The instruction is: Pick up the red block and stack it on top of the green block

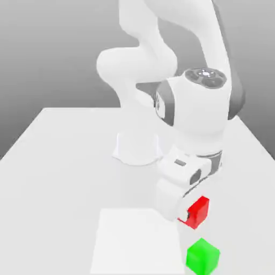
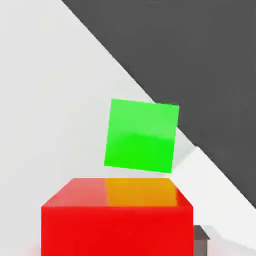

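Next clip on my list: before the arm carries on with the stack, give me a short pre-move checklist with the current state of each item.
1. Red block is at the gripper, lifted off the table: ok, going by the exterior view.
2. Fingers firmly shut on the red block: cannot tell; the arm's body hides them.
3. Green block sits free on the table with its top face uncovered: ok.
4. Red block centred above the green block: not ok; in the exterior view it sits offset from it, not yet directly over it.
5. Gap between the two blocks: ok; they do not touch.
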You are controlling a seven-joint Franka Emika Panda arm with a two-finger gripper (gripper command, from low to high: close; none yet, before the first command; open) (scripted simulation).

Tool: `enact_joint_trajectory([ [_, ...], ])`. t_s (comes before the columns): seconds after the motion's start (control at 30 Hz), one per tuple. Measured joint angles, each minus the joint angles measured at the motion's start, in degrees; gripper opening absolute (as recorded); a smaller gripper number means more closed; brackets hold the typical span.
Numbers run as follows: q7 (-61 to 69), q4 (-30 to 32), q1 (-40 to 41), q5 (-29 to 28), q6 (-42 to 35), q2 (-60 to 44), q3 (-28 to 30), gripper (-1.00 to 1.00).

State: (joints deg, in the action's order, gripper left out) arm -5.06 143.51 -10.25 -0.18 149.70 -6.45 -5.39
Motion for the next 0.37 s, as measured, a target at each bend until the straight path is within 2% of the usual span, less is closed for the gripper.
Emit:
enact_joint_trajectory([
  [0.1, 5.27, -3.41, 0.12, -1.37, -1.16, -2.15, -0.99, -1.0],
  [0.23, 5.24, -4.51, -0.45, -3.39, 4.99, -9.42, -0.34, -1.0],
  [0.27, 4.98, -4.6, -0.47, -3.82, 6.22, -10.77, -0.23, 1.0],
  [0.37, 4.98, -4.6, -0.47, -3.82, 6.22, -10.77, -0.23, 1.0],
])
